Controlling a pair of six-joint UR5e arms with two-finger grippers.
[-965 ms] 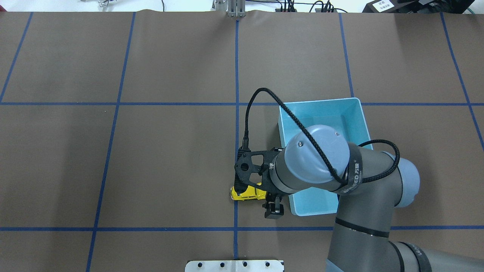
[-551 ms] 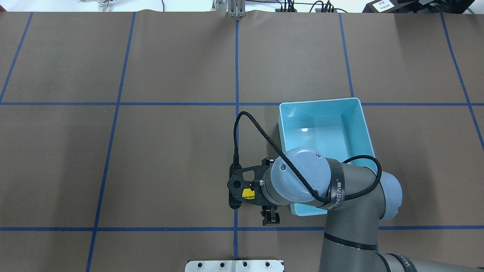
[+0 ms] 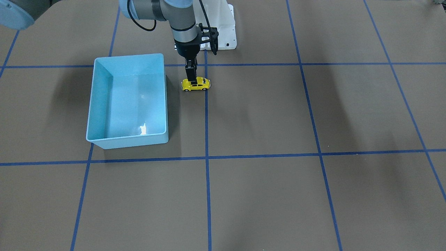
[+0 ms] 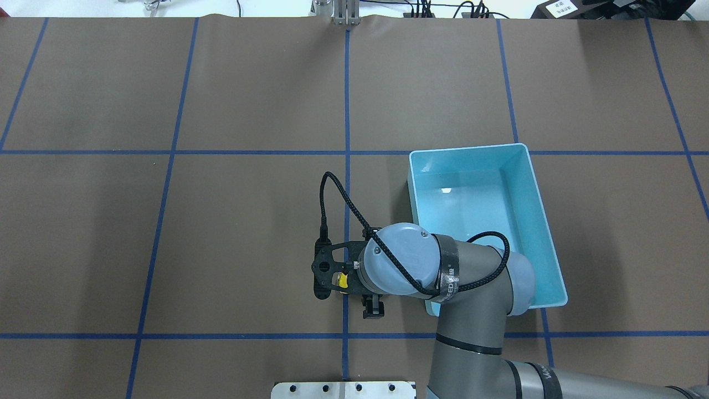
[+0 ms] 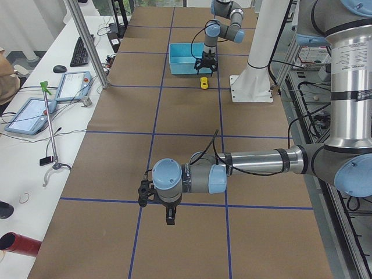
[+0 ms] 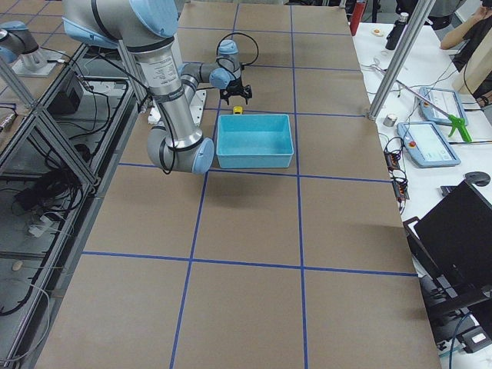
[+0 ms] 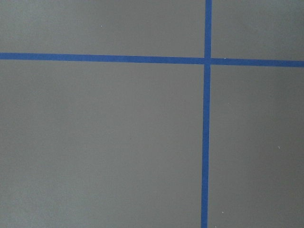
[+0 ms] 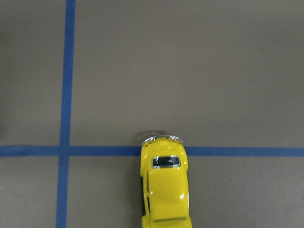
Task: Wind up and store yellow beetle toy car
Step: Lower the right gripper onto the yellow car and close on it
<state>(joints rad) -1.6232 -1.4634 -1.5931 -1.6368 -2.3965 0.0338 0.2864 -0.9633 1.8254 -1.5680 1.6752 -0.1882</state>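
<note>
- One yellow beetle toy car [image 3: 195, 84] sits wheels-down on the brown table [image 3: 264, 115], side-on across a blue tape line [image 3: 206, 115], just beside the light blue bin [image 3: 129, 55].
- My right gripper [image 3: 191, 77] points straight down over the car's bin-side end, fingertips still a little above the roof. They are spread, not pinching it.
- The car's long axis runs toward and away from the bin, so I judge the fingers must close across its narrow width.
- My left gripper [image 5: 170, 220] hangs well apart down the table; its state I cannot tell.
</note>
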